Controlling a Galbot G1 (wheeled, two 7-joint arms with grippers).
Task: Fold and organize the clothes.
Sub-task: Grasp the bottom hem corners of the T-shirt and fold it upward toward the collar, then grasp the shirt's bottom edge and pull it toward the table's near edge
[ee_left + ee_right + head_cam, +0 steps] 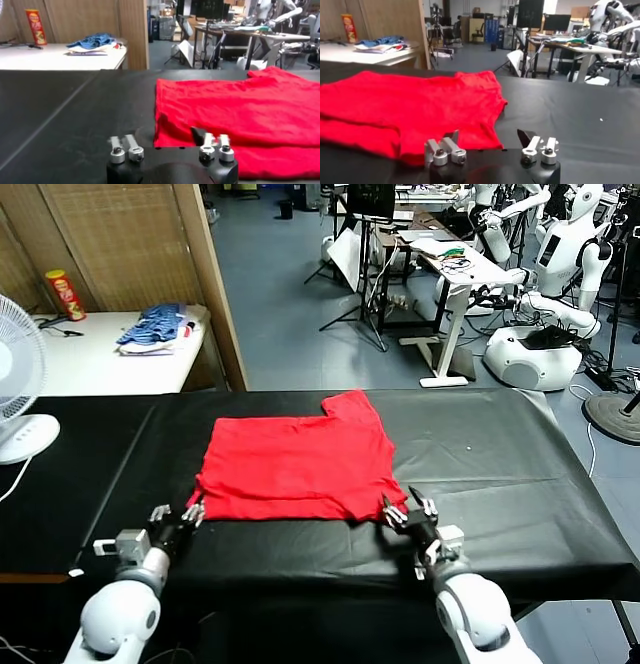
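Observation:
The clothes, one bright red T-shirt point(295, 464), lie folded flat in the middle of the black table point(500, 464), with one sleeve pointing to the far side. My left gripper point(178, 517) stands open at the shirt's near left corner, holding nothing. In the left wrist view the red shirt point(240, 110) spreads out ahead of the left gripper point(170, 145), its left edge between the open jaws. My right gripper point(410, 514) is open at the near right corner. In the right wrist view the shirt point(410, 105) ends between the spread jaws of the right gripper point(490, 145).
A white fan point(15, 384) stands at the table's left end. Behind it a white side table holds a pile of blue clothes point(158, 327) and a red can point(65, 294). Desks and other robots point(560, 284) fill the back right.

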